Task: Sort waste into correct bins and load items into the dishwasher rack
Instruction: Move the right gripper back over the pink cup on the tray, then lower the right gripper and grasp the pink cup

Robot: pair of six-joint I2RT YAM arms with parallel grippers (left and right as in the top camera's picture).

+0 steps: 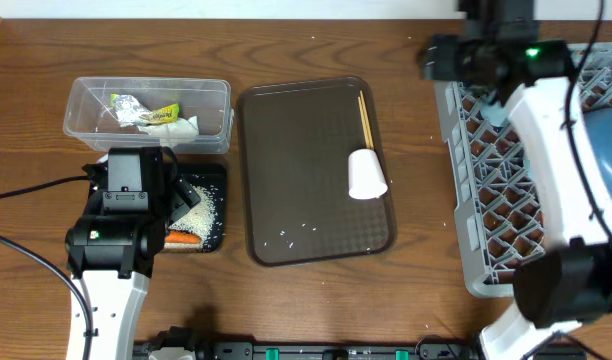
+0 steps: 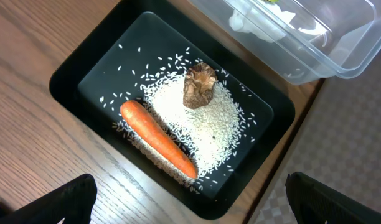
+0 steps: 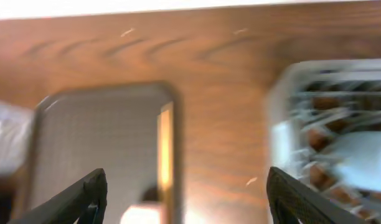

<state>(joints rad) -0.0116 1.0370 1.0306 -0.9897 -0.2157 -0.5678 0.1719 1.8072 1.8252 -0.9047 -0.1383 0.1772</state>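
One wooden counter (image 1: 26, 250) carries everything. On its right side sits the single light grey dishwasher rack (image 1: 466, 200), the biggest thing here, and one blue bowl (image 1: 611, 140) lies in it, partly hidden behind my right arm. Next in size is one brown serving tray (image 1: 286, 200) in the middle. To its left stand two bins: one clear tub (image 1: 86, 110) farther back and one shallow black tray (image 1: 214, 178) just in front of it.

I have two tools. My left tool (image 2: 190, 199) hangs above the black tray with its fingers spread wide and nothing between them. My right tool (image 3: 184, 199) is over the gap between the brown tray and the rack, fingers apart and empty too; that view is blurred.

One white cup (image 1: 366, 175) lies on its side on the brown tray, with the wooden chopsticks (image 1: 366, 120) lying close together beyond it near the tray's right edge. One orange carrot (image 2: 158, 139) lies in the black tray on the heap of white rice (image 2: 209, 124), which also carries one brown lump (image 2: 199, 85). The tub holds one yellow-green wrapper (image 1: 161, 115) and crumpled white napkin (image 1: 181, 127); how many I cannot tell. A few stray grains (image 1: 296, 232) dot the brown tray
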